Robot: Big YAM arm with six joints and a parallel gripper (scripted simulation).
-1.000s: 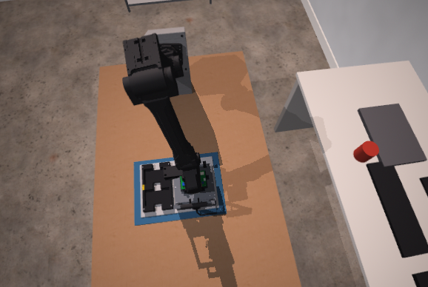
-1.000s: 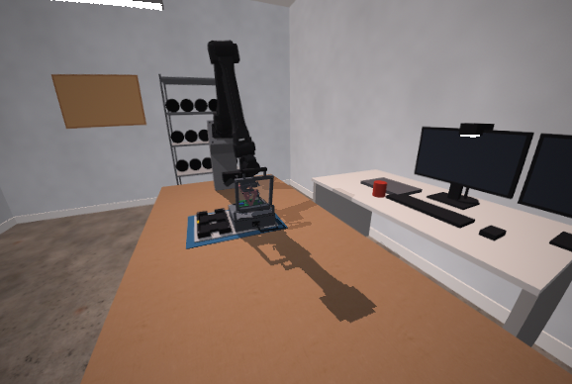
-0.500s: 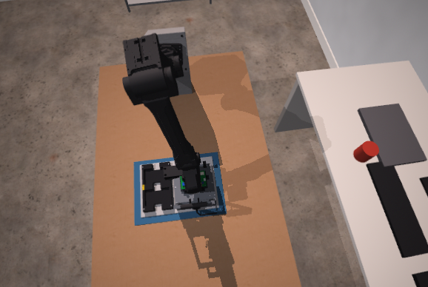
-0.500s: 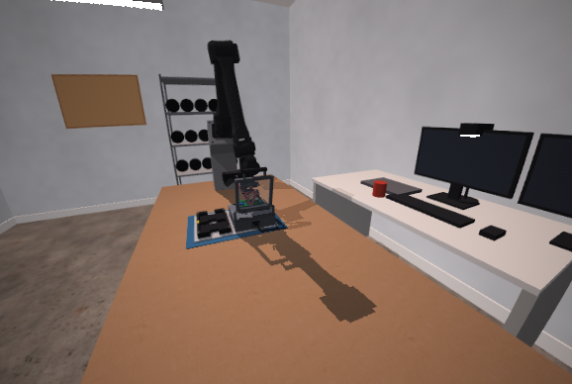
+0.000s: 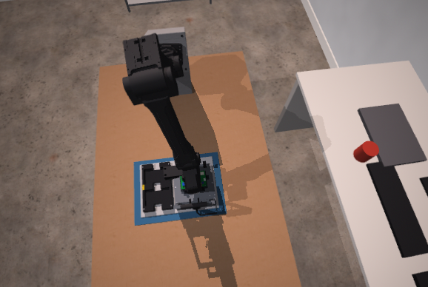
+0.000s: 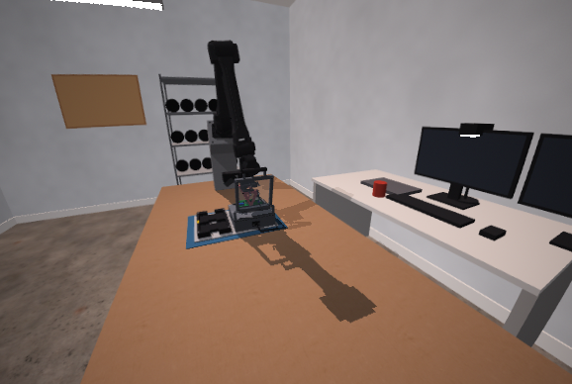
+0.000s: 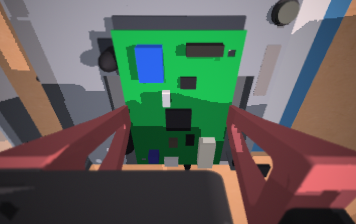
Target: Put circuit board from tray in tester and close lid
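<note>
The circuit board point(image 7: 215, 75) point(image 5: 204, 174) point(image 6: 251, 203) lies face up over the pin plate of the tester point(image 5: 182, 197) point(image 6: 253, 221). Its white connector point(image 7: 206, 152) is at the lone post's end. Two black posts stand close along its left edge in the wrist view; the lone post point(image 7: 187, 167) shows at the connector end. My gripper point(image 7: 178, 112) point(image 6: 248, 194) appears shut on the board, fingertips at both long edges. The pins and holes cannot be made out, nor whether the board lies fully flat. The lid point(image 6: 272, 190) stands upright, open.
The black tray point(image 5: 158, 197) point(image 6: 213, 224) beside the tester shows no board in its pockets. Both stand on a blue-edged mat point(image 5: 137, 218). The upright lid stands close beside my gripper, on the side away from the arm's base.
</note>
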